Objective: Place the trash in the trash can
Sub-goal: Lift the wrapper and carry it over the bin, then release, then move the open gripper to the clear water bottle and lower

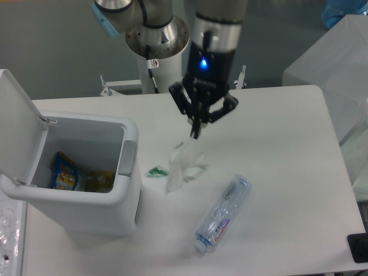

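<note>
Gripper above the table, its fingers pressed together.

The gripper (196, 133) hangs over the middle of the white table (287, 172) with its two fingers (195, 127) pressed together into one point. That tip is well above the table, with the crumpled paper wrapper below it, and from here I cannot tell whether it touches the paper. A small green part of the wrapper shows at its left, beside the bin. The crushed bottle (221, 215) lies on its side nearer to me and to the right, apart from the wrapper, cap towards the near edge. The white bin (86, 172) stands at the left with its lid (20, 126) flipped up, and a blue and yellow snack packet (66, 174) sits inside.
</note>
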`<state>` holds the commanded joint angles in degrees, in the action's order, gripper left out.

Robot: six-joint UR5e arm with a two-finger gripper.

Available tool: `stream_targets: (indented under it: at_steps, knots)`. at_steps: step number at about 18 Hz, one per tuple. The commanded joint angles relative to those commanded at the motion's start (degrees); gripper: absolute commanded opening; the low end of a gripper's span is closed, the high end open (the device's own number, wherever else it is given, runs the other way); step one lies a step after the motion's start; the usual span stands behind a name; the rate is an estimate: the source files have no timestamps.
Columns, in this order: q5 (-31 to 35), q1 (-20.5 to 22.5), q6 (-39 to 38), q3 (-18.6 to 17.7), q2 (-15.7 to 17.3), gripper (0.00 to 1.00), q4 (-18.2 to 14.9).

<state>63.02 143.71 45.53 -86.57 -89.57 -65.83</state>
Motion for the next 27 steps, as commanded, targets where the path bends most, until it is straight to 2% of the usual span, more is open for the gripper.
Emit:
stream_targets:
  at_steps: [5, 11, 12, 13, 14, 15, 16, 17, 18, 21, 24, 25, 27]
  knots:
    - [-0.9, -4.2, -0.9, -1.5, 2.6, 0.0, 0.0]
    - [-2.2, -8.4, -0.7, -4.0, 2.6, 0.0, 0.4]
    - [-3.6, -8.6, -0.7, -4.1, 2.5, 0.09, 0.3]
    - [-5.6, -8.6, -0.8, -4.1, 2.1, 0.23, 0.2]
    - [-8.5, -8.6, -0.9, -4.7, 1.9, 0.48, 0.3]
    - [-11.2, -8.4, -1.1, -4.8, 1.7, 0.6, 0.4]
    - [-12.4, -8.0, -2.0, -4.8, 1.1, 0.81, 0.5]
    - [-12.4, -7.9, -3.1, -4.6, 0.4, 0.94, 0.7]
    - [-12.4, -7.9, -4.1, -3.9, -0.2, 1.0, 0.7]
    - [-12.3, -6.8, -5.4, -2.0, -1.4, 1.0, 1.0]
    - [-12.3, -2.0, -7.4, 0.1, -2.6, 1.0, 1.0]
    - [-12.5, 1.4, -7.0, 0.3, -3.1, 1.0, 1.0]
    - [-12.4, 4.2, -6.5, 0.8, -3.2, 1.0, 1.1]
